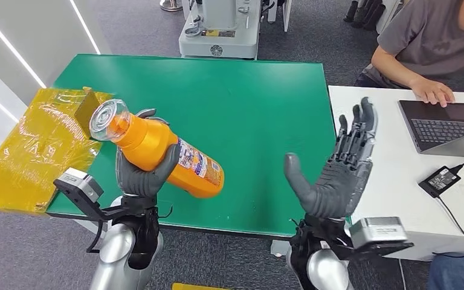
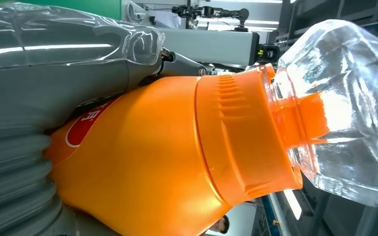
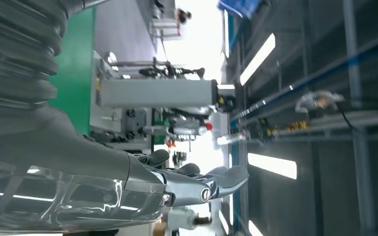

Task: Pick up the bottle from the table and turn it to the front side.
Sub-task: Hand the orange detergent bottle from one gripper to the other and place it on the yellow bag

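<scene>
My left hand point(image 1: 143, 171) grips an orange bottle point(image 1: 163, 154) around its middle and holds it lifted over the near left part of the green table point(image 1: 229, 103). The bottle is tilted, its clear faceted cap point(image 1: 109, 119) pointing up and to the left, its printed label point(image 1: 200, 164) facing the right. Up close in the left wrist view, the orange bottle point(image 2: 167, 162) and its clear cap point(image 2: 344, 108) sit against my grey thumb point(image 2: 54, 83). My right hand point(image 1: 337, 172) is raised to the right of the bottle, palm toward it, fingers spread, holding nothing.
A yellow wrapped package point(image 1: 36, 145) lies over the table's left end with a yellow-brown upright piece on it. A white desk point(image 1: 386, 157) adjoins on the right, carrying a laptop point(image 1: 447, 124) and a power adapter point(image 1: 438, 179); a person point(image 1: 429, 42) sits there. A grey machine point(image 1: 220, 27) stands behind.
</scene>
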